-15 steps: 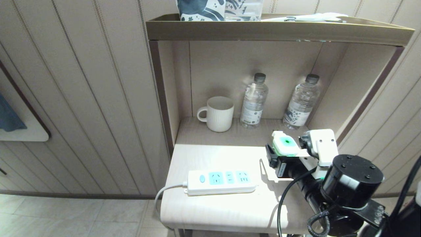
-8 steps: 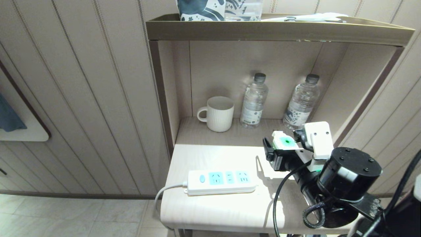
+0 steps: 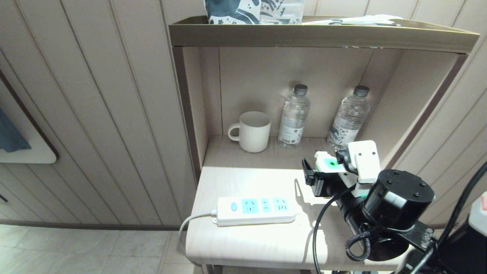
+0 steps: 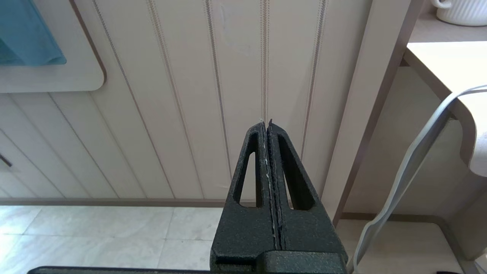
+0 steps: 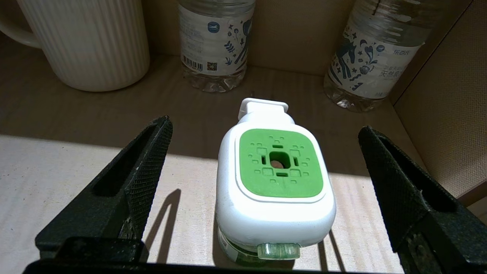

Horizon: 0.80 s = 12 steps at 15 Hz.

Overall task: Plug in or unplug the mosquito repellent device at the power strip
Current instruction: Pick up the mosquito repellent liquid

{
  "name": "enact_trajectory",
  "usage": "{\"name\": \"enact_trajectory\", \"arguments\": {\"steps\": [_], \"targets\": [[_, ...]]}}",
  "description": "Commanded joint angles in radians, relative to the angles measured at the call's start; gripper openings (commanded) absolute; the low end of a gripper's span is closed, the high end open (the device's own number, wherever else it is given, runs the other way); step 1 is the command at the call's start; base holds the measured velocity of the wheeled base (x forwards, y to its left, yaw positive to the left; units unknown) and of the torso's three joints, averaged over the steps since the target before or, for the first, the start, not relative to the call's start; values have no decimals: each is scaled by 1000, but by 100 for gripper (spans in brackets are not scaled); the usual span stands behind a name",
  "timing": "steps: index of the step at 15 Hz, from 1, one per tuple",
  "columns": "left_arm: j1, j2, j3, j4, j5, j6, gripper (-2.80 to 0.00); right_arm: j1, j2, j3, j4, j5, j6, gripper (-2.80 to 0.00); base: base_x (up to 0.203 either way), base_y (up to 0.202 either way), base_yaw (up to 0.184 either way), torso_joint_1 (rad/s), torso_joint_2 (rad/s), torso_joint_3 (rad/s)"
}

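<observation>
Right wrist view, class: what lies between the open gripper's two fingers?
The mosquito repellent device stands between the right gripper's fingers, with a gap on each side, touching neither. The right wrist view shows this.

A ribbed white mug [image 3: 252, 131] stands beside two clear water bottles [image 3: 293, 116] at the shelf's back.

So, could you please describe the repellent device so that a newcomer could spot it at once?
On the pale table, look right of the power strip, in front of two water bottles. The repellent device stands there between the right gripper's open fingers, untouched. It alone has a green square face on a white body.
</observation>
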Motion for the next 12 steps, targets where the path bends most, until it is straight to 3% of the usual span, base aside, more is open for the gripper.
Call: {"name": "enact_trajectory", "arguments": {"steps": [1,6,7,12], "targets": [[0,0,0,-1,0,0,-280,-3,4,-2,-8,-4,-1,0,0,0,0,0,0,0],[0,0,0,-1,0,0,-280,-16,10,-8,-4,-4,-1,0,0,0,0,0,0,0],[0,0,0,-1,0,0,-280,-26,18,-12,-4,-4,-3,-280,0,0,0,0,0,0],[0,0,0,-1,0,0,-280,-40,35,-15,-10,-4,-1,-280,0,0,0,0,0,0]]}}
